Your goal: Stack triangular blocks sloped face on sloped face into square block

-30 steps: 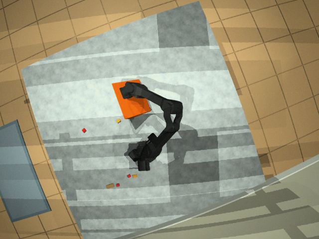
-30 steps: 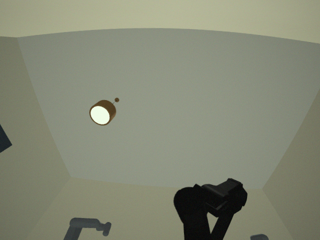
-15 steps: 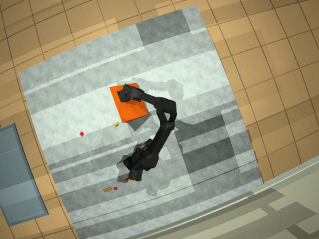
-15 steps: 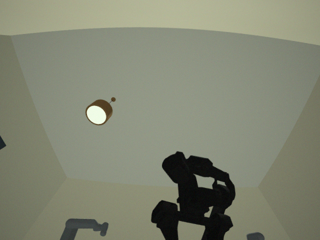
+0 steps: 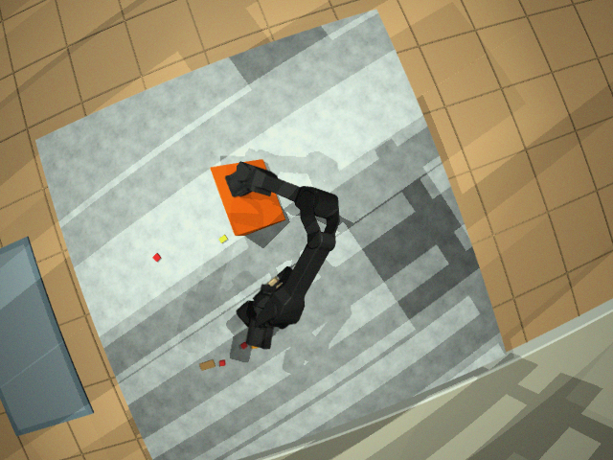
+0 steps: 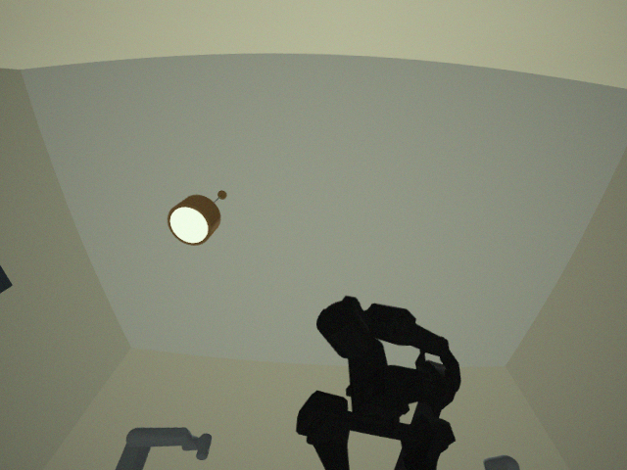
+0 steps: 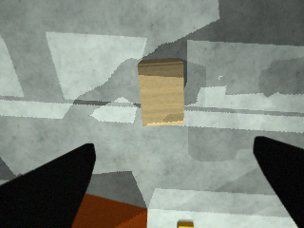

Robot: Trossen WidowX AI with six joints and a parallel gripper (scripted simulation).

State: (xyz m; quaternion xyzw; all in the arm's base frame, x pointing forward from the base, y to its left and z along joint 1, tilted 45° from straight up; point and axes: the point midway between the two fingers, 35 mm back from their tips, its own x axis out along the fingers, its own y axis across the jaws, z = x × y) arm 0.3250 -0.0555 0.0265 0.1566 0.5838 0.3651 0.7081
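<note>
Mottled grey tabletop (image 5: 163,188) (image 7: 109,152) bears a wooden block (image 5: 273,282) (image 7: 162,97).

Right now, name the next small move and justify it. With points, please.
I'd ease the pincer (image 5: 269,291) (image 7: 172,147) slightly farther back, fingers open: they are wide apart with nothing between them, the wooden block (image 5: 273,281) (image 7: 162,100) shows beyond them, and the arm should finish clear.
</note>
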